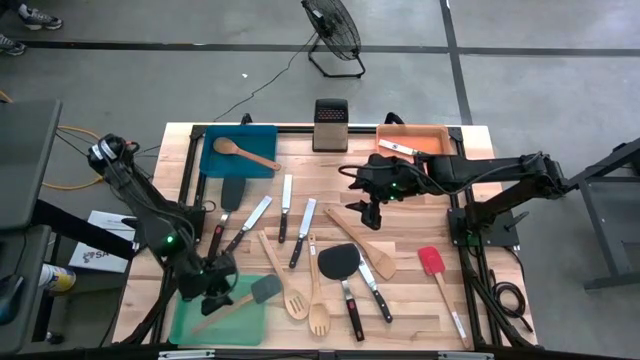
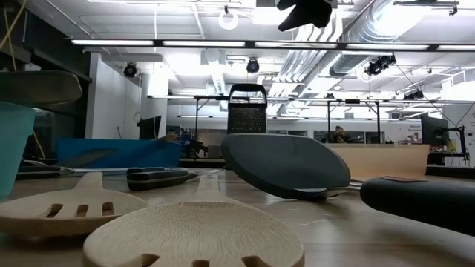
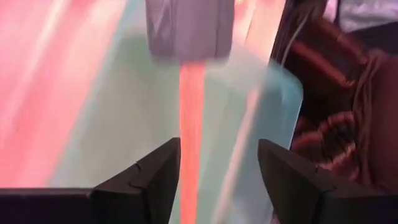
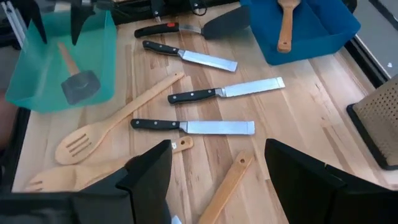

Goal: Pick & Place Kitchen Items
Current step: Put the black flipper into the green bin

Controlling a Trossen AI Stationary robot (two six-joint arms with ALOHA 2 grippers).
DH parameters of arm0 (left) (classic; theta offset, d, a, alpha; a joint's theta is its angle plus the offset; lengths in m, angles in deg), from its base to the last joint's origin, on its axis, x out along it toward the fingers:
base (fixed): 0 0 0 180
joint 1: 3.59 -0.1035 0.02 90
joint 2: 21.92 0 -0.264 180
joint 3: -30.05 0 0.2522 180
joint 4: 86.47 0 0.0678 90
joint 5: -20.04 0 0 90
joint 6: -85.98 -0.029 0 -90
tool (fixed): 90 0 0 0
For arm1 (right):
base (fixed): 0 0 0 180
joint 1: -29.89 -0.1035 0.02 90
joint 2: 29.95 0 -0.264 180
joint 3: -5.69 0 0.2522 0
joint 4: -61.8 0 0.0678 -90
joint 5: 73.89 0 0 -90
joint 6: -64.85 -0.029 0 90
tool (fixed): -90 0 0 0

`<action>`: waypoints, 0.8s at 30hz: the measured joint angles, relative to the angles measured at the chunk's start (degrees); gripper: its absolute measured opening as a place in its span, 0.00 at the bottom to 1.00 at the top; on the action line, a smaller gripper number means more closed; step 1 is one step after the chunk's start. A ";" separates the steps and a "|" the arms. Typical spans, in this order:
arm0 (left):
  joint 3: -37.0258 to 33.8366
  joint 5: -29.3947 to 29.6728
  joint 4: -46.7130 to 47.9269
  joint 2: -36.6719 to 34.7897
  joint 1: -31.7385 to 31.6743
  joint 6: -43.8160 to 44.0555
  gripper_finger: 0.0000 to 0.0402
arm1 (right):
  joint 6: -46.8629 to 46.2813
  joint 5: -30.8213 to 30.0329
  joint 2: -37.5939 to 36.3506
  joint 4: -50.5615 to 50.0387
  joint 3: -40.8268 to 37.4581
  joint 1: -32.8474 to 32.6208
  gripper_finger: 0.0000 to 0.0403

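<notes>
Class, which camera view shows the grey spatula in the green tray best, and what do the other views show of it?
The right wrist view: the grey spatula shows whole, head and wooden handle, in the green tray. The high view shows it smaller, beside the left gripper. The left wrist view shows head and handle blurred, close up. The low view shows its grey head sticking out over the tray's rim, at the left edge.

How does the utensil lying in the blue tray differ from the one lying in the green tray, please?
The wooden spoon in the blue tray is pale wood all over with a rounded bowl; the grey spatula in the green tray has a dark grey, squarish head on a wooden handle. The wooden spoon's handle end sticks out past its tray's edge, and the grey spatula's head reaches the tray's edge. Both lie slanted, each alone in its tray.
</notes>
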 joint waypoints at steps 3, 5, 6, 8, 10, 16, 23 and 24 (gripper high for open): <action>0.00 2.63 0.00 -1.29 -3.92 -7.55 0.51 | 0.02 0.09 0.00 -2.21 0.00 0.00 0.62; 0.00 3.82 -0.02 -2.06 -6.57 -12.57 0.51 | 0.01 0.08 0.00 -4.34 0.00 0.00 0.62; 0.00 4.24 -0.03 -2.34 -7.90 -15.02 0.51 | -0.18 0.07 0.00 -5.33 0.00 0.00 0.62; 0.00 4.87 -0.01 -2.59 -10.62 -19.59 0.51 | -1.45 0.09 0.02 -6.92 0.00 0.00 0.62; 0.00 5.31 -0.04 -2.64 -13.22 -23.75 0.51 | -1.99 0.11 0.27 -8.71 0.00 0.00 0.62; 0.00 5.73 0.00 -2.64 -19.96 -33.25 0.51 | -1.95 1.13 0.38 -13.50 0.00 0.04 0.62; 0.00 8.71 -0.02 -2.64 -26.57 -43.42 0.51 | -0.34 4.63 0.39 -12.11 -5.39 0.04 0.62; 0.00 9.65 -0.04 -2.64 -27.53 -44.81 0.51 | -0.09 5.10 0.39 -10.90 -6.83 0.04 0.62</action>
